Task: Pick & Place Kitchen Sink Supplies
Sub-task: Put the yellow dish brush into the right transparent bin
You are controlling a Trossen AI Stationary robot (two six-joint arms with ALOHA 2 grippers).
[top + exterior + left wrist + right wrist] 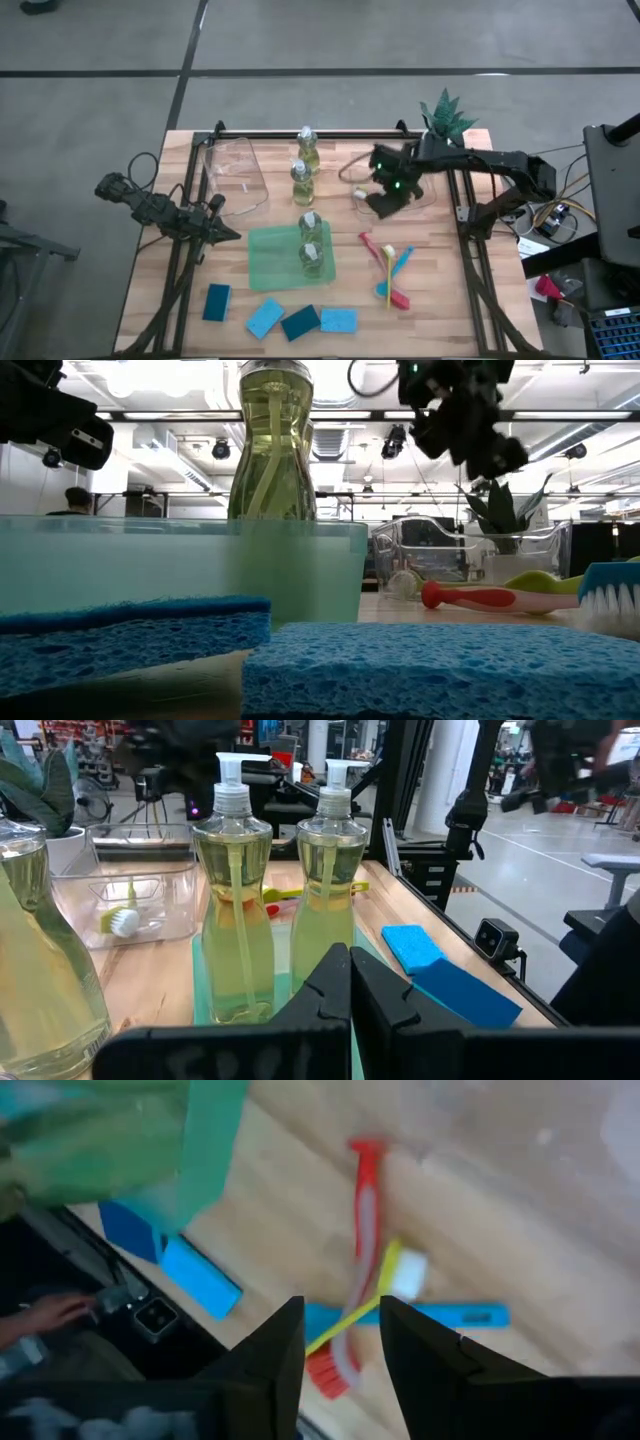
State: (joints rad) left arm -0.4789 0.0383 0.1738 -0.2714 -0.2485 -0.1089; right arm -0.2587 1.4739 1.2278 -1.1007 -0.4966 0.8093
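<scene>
Two clear bottles (310, 240) of yellowish liquid stand in a green tray (268, 262); two more (303, 165) stand on the table behind it. Several blue sponges (280, 318) lie along the near edge. Red, yellow and blue brushes (388, 272) lie crossed on the table right of the tray. My right gripper (340, 1348) hangs open and empty, pointing steeply down above a clear bin (418, 200), just behind the brushes (365, 1260). My left gripper (350, 988) rests shut at the table's left (228, 233), pointing level at the tray's bottles (232, 890).
A second clear bin (235, 175) stands at the far left. The bin under my right gripper holds a brush (120, 920) with a white head. A potted green plant (447, 115) stands at the far right corner. Bare wood shows between tray and brushes.
</scene>
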